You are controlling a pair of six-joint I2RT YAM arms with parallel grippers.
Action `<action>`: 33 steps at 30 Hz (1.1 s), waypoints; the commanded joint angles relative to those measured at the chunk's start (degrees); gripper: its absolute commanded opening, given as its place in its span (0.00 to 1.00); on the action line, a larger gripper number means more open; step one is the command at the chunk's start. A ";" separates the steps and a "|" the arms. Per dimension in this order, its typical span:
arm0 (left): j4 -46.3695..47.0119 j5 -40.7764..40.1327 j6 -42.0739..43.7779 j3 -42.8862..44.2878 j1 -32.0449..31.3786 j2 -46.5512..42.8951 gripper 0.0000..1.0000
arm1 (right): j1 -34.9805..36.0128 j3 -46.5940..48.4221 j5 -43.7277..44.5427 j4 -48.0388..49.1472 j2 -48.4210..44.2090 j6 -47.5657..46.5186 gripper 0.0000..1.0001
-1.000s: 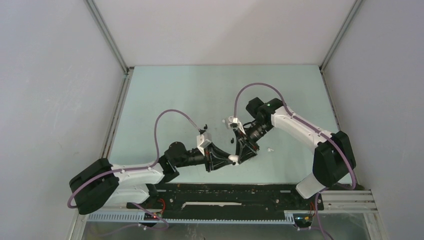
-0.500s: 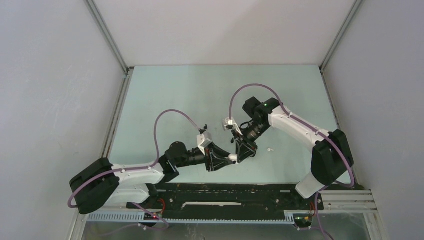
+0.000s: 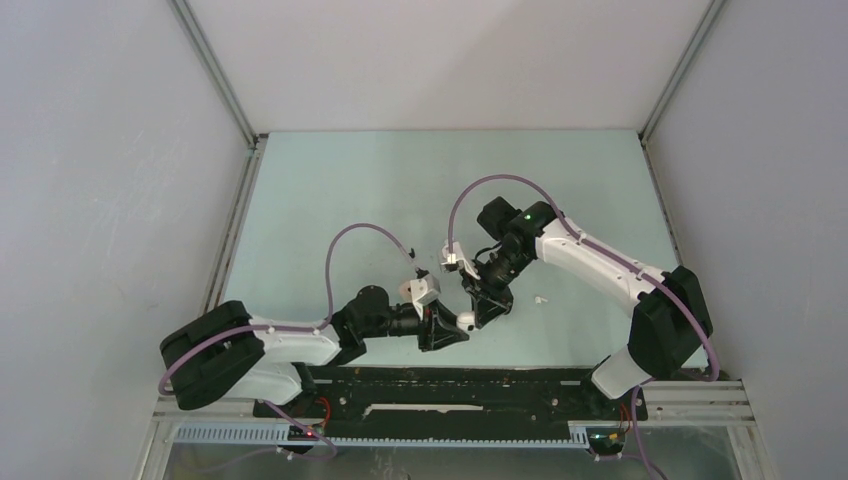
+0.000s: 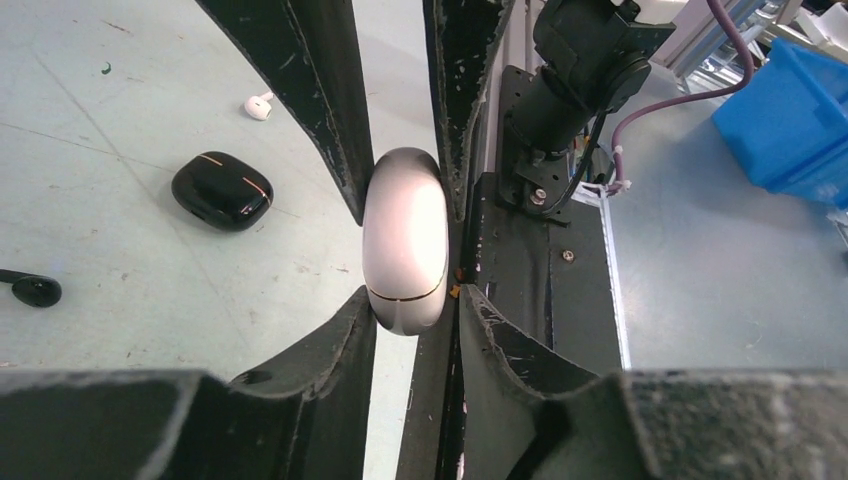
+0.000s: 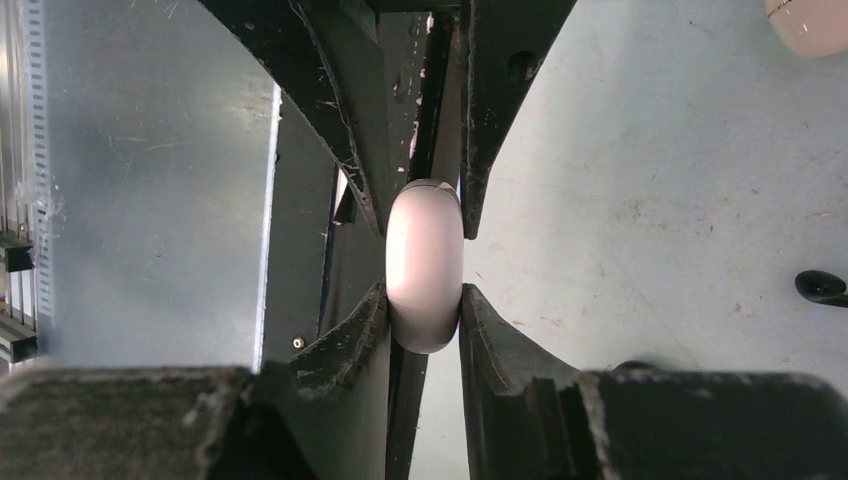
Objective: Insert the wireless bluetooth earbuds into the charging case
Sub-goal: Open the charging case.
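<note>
Nearest my left wrist camera, the left gripper (image 4: 412,295) has its fingers part open at the flanks of the white charging case (image 4: 405,235), one at 9 and one at 3 o'clock, with a little slack that I can see. Just beyond, the right gripper (image 5: 422,292) pinches the same case from its 12 o'clock end, and only the right grip is closed on it. The case's long axis runs 12 to 6 in both wrist views. Its seam is shut and sits near the 6 o'clock end in the left wrist view. The right wrist view shows the seam near the 12 o'clock end.

Farther out on the table (image 3: 350,190), the left wrist view shows a black case (image 4: 222,190) at 9 o'clock, a black earbud (image 4: 30,289) at the 8 o'clock edge and a white earbud (image 4: 258,104) at 10 o'clock, all loose and well apart from the grippers. A blue bin (image 4: 790,120) stands at 2 o'clock.

Only the right wrist view shows a cream case (image 5: 810,12) at 1 o'clock and a dark bud (image 5: 822,287) at 3 o'clock; I cannot tell whether it is the same black one
</note>
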 commanded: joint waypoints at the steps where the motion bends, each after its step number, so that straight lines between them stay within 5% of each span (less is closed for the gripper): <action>1: 3.67 1.26 2.14 2.47 -0.76 0.86 0.36 | 0.12 1.04 0.37 1.29 -1.65 0.33 0.09; 14: 9.10 1.02 -0.75 1.97 -0.76 2.90 0.37 | 0.35 1.05 -0.07 1.19 -1.23 0.39 0.09; 23: 10.08 2.63 -1.47 2.41 -0.75 4.47 0.12 | 0.43 1.06 0.31 1.29 -1.05 0.58 0.12; 33: 16.78 1.21 -0.26 0.04 -1.10 5.11 0.00 | -0.37 1.17 -0.22 3.06 -0.30 4.77 0.45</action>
